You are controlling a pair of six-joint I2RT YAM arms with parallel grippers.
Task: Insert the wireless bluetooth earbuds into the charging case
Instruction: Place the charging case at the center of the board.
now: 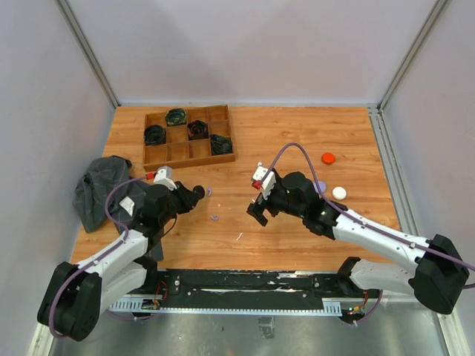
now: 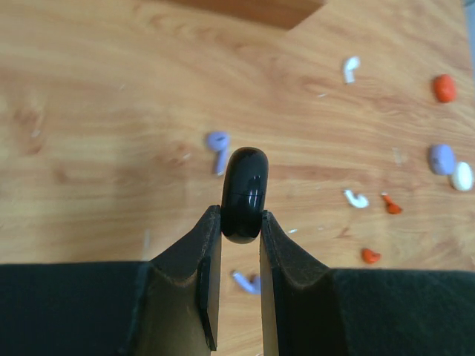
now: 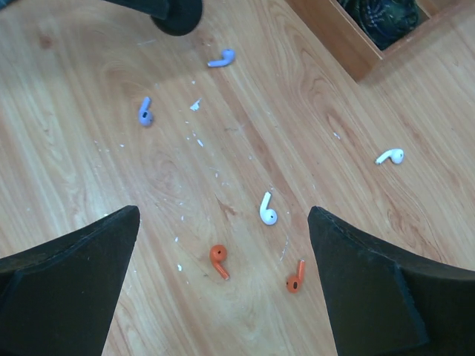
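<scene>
1. The left gripper (image 2: 241, 222) is closed on a black case (image 2: 245, 182). It pinches the case on edge by its two flat faces and holds it off the table (image 1: 297, 237), left of the middle. A seam runs round the case and the lid looks shut, though I cannot be sure.
2. The right gripper (image 3: 224, 215) stands wide open with nothing in it. It hangs over the table just right of the middle, fingers slanting well forward.
3. The earbuds all lie loose on the wood; none is in the case.
   - One orange earbud (image 3: 217, 261) and a second orange earbud (image 3: 295, 279) lie under the open right gripper, with a white earbud (image 3: 267, 211) just beside them.
   - Another white earbud (image 3: 391, 156) lies apart, toward the wooden tray (image 3: 349, 52) at the far left.
   - A lavender earbud (image 2: 218, 144) and a second lavender earbud (image 2: 249, 280) lie close to the held case.
4. Three round pucks sit well to the right: an orange puck (image 1: 328, 158), a white puck (image 1: 339, 192) and a lavender puck (image 2: 441, 159).
5. The step in hand looks like the reach for a first earbud, with the case held ready by the other arm.
6. The next move would call for lowering the right gripper so its fingers straddle one earbud only. The orange and white ones lie near each other, so the fingers must be lined up with care.
7. If the case is shut, its lid would have to be opened and the case turned mouth-up before anything can go in.
</scene>
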